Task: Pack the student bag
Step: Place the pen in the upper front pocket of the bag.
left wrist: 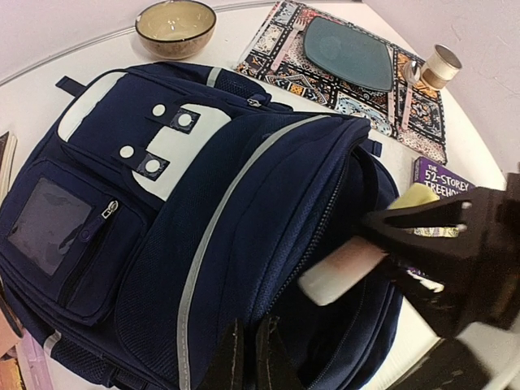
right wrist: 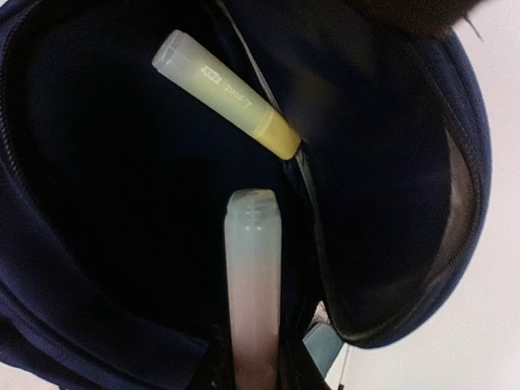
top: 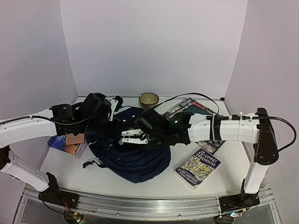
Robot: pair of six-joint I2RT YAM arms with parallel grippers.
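The student bag point(top: 133, 161) is lying flat, front face up, approx mid-surface point(top: 60, 170) and a bit left of centre. Its long axis runs roughly far-to-near, w/ the white-patch end toward the far edge. The main zip mouth gapes toward the right edge. A yellow marker point(right wrist: 227, 93) lies slanted inside.

The left claw point(left wrist: 250, 357) is pinched shut on the fabric at the rim of the mouth. The right claw point(right wrist: 253, 370) is nearly closed, clamped on a pink marker point(right wrist: 253, 268) whose tip pokes into the opening.

The bag's left side is just beside a stack of books point(top: 70, 142) at the left edge. A bowl point(top: 148, 99) sits at the far edge and a placemat point(left wrist: 357, 101) in the far-right corner. The Treehouse book point(top: 198, 167) is btw the bag and the right edge. Bare surface shows along the near edge + at the near-left corner.
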